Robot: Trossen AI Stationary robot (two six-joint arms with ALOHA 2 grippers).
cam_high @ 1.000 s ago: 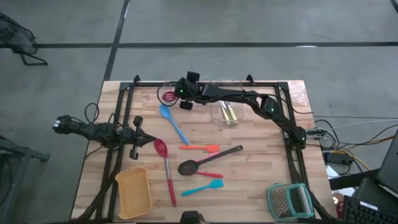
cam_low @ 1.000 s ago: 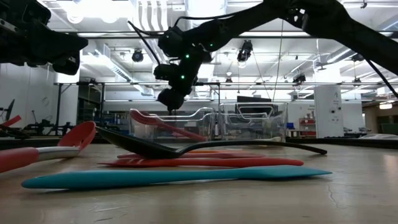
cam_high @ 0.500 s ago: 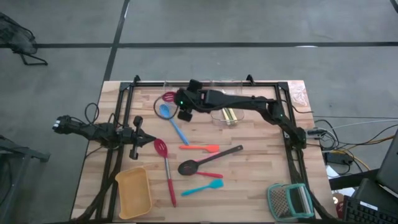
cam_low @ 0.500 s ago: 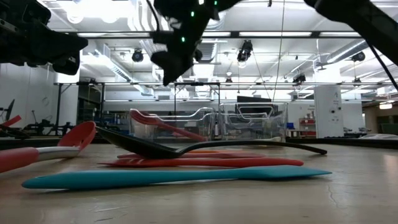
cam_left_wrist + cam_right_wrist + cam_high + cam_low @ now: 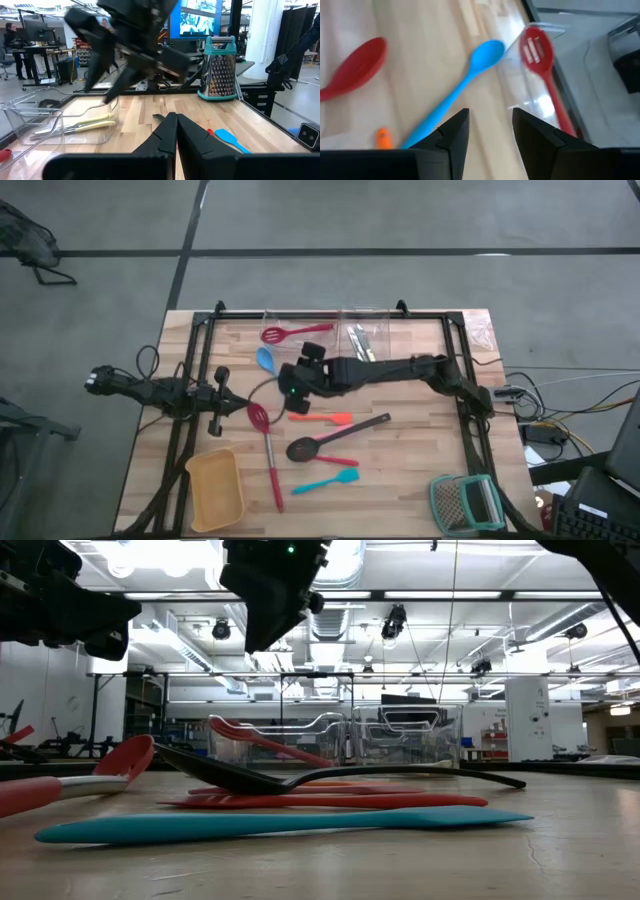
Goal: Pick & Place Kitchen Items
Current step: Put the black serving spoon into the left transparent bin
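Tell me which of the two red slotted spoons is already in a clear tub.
The red slotted spoon at the table's far edge, lying in the clear tub. The other red slotted spoon lies on bare wood beside the yellow tray.

Blue plastic spoon lies flat near the tabletop's far edge; a red slotted spoon rests beyond it.

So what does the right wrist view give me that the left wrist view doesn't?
Only the right wrist view: the blue spoon, with a red slotted spoon lying in a clear tub and another red spoon on the wood.
Only the left wrist view: the shut left gripper, the grater, the yellow-handled cutlery in its tub, a teal spatula.
Both: the wooden table and the right gripper, open and empty.
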